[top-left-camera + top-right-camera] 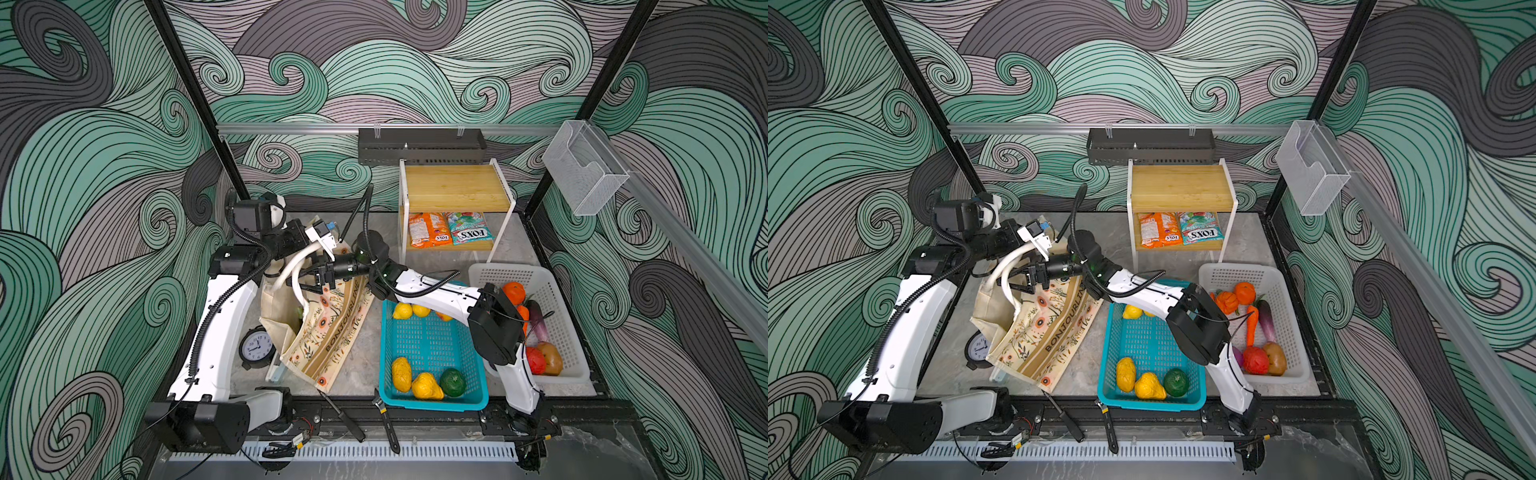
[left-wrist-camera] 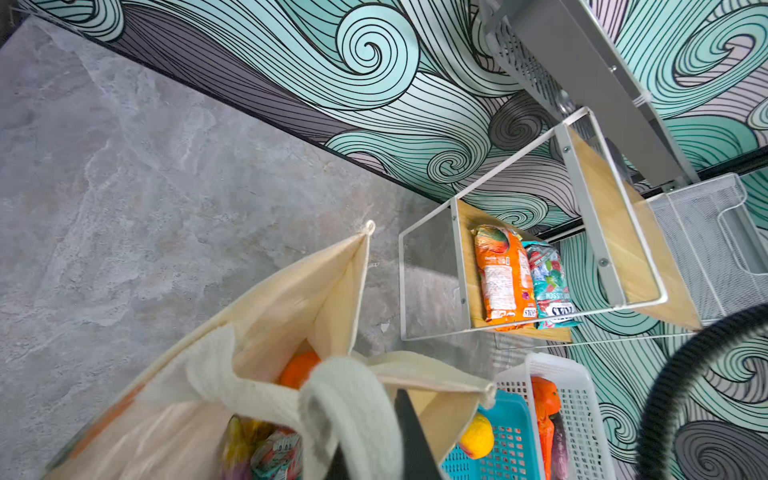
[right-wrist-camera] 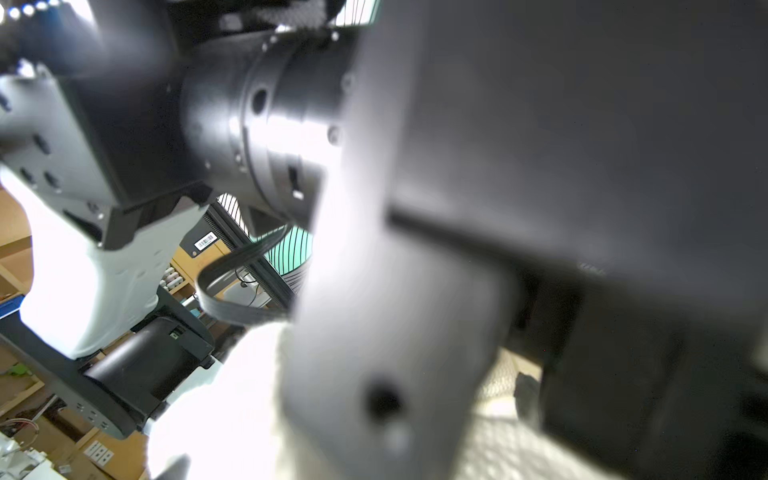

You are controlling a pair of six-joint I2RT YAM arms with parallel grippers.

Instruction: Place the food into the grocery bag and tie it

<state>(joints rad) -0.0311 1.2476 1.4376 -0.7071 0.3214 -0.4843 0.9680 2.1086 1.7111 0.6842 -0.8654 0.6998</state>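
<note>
The grocery bag (image 1: 332,332) is being shown on the left half of the table (image 1: 361,357), between the clock (image 1: 256,347) and the teal basket (image 1: 432,405), slumped rather than upright in both top views: its mouth is being turned up and toward the left rear, while its printed side is being spread toward the front right, so that the tan lettered band (image 1: 345,324), and the long axis with it, is being run diagonally from front left to rear right. The left claw (image 1: 308,232) is being pressed together on one handle (image 1: 297,257), which is being drawn up and rearward from the mouth and is being seen looped against a dark finger (image 2: 409,436) in the left wrist view. The right claw (image 1: 306,279) is being reached across the middle, its jaws being held spread just beside the other handle (image 1: 296,289); whether that handle is being touched cannot be told. Inside the open mouth an orange (image 2: 297,370) and a glossy packet (image 2: 276,455) are being revealed. An orange packet (image 1: 428,230) and a teal packet (image 1: 469,227) are being carried side by side on the small shelf (image 1: 457,187) at the rear, and further fruit is being held in the teal basket and the white basket (image 1: 505,269)
</note>
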